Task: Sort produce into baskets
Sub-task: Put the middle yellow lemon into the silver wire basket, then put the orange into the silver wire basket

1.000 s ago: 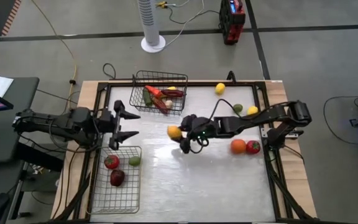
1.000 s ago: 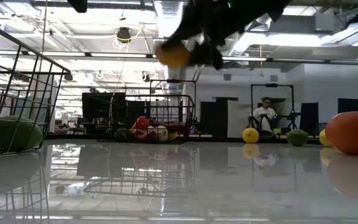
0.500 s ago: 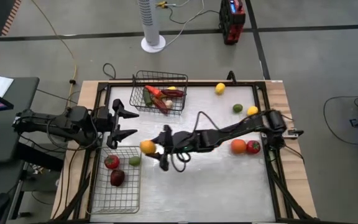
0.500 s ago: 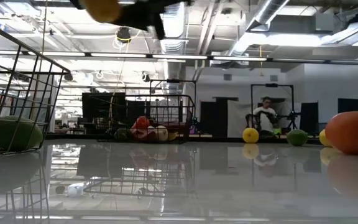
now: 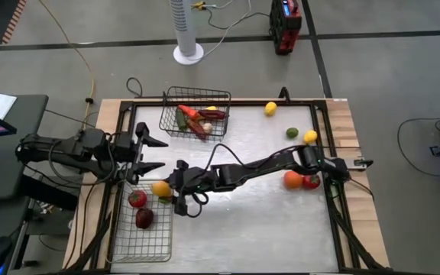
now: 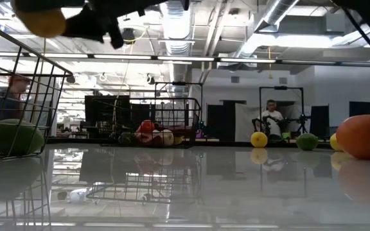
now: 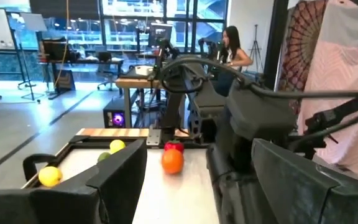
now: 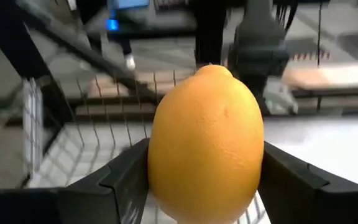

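Lemon (image 5: 161, 189) is clamped in the right hand (image 5: 166, 189), hanging right over the near basket's (image 5: 140, 252) top edge, so it only needs dropping. Left hand (image 5: 150, 154) waits nearby, fingers apart.

no readable text, label or number anywhere

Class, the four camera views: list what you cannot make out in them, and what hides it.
- Far basket: high view, the pile is too small and overlapped to count.
- Near basket: low view, cut off by the edge.
- Lemon: right wrist view, it blocks whatever lies beyond the right gripper.
- Left gripper: high view, open, waiting.
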Robot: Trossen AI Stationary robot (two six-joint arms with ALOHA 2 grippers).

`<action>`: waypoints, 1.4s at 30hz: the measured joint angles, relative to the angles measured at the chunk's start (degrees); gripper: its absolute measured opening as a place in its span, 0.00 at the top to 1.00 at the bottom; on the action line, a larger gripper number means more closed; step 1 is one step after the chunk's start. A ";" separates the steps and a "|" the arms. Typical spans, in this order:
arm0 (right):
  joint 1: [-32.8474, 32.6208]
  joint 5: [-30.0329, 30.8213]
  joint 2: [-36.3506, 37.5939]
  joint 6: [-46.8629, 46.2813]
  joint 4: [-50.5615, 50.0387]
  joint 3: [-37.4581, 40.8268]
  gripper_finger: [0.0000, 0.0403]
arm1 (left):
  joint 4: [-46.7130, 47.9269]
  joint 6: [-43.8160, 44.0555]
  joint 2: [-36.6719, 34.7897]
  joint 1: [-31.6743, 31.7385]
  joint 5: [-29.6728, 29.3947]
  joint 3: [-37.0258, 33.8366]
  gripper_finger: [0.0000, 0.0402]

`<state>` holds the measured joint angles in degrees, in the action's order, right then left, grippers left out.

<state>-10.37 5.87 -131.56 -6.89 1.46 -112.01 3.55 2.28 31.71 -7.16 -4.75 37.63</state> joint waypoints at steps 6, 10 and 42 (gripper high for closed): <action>0.13 -0.04 0.15 -1.26 -4.46 -0.48 0.25 | 0.97 -0.23 -1.96 0.00 2.82 0.02 0.31; 0.20 -0.03 0.17 -1.54 -5.90 -0.41 0.18 | 1.10 -0.30 -3.95 0.00 3.43 0.02 0.31; 7.74 29.85 9.13 -14.40 -77.80 -0.15 0.15 | 7.61 2.57 -3.62 0.00 2.87 0.02 0.31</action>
<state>-2.63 35.72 -122.43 -21.29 -76.34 -112.16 11.16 4.84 28.10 -7.16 -1.88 37.65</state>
